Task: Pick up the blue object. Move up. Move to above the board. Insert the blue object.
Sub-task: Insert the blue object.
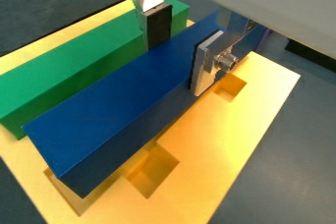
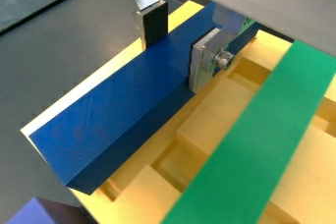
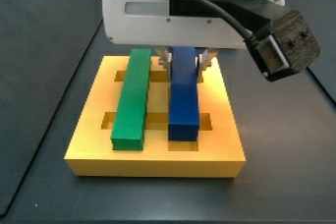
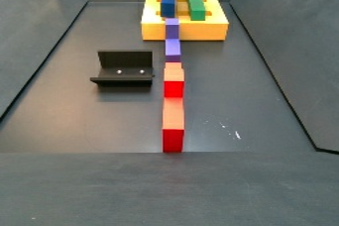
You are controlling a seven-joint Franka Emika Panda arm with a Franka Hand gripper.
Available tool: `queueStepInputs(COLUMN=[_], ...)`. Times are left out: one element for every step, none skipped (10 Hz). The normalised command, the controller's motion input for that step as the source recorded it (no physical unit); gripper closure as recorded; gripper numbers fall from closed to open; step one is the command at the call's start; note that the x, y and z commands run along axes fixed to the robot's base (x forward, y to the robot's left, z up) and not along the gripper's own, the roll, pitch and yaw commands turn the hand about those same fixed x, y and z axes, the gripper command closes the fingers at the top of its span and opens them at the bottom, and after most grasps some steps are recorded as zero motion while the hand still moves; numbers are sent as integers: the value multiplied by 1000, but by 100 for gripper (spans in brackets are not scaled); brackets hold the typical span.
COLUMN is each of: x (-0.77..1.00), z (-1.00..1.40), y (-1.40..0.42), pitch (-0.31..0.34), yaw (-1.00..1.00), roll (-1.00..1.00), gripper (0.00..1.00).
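Note:
The blue object [image 1: 118,110] is a long royal-blue bar lying along a groove of the yellow board [image 1: 250,110], parallel to the green bar [image 1: 66,76]. My gripper [image 1: 182,63] straddles the blue bar near its far end, with the dark pad on one side and the silver plate pressed on the other, shut on it. Both wrist views show this [image 2: 179,63]. In a side view the gripper [image 3: 186,61] stands over the blue bar [image 3: 184,95] on the board [image 3: 157,159]. I cannot tell whether the bar is fully seated.
The green bar [image 3: 132,100] lies in the neighbouring groove. On the floor a line of blocks runs from the board [image 4: 185,30] towards the front: purple [image 4: 172,40], orange, red [image 4: 172,86]. The fixture [image 4: 122,68] stands to their left. Dark walls enclose the floor.

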Motion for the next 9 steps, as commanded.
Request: queueStepInputs(x=[0, 151, 63, -143, 0, 0, 166, 151, 117], z=[-283, -371, -323, -257, -240, -229, -306, -349, -386], y=[-83, -26, -17, -89, -160, -209, -131, 0, 0], pitch=[-56, -10, -6, -51, -47, -34, 0, 0, 0], yaw=[46, 117, 83, 126, 151, 131, 160, 89, 26], roll=[83, 97, 90, 110, 114, 129, 156, 166, 116], gripper=[100, 100, 100, 100, 100, 100, 100, 100, 100])
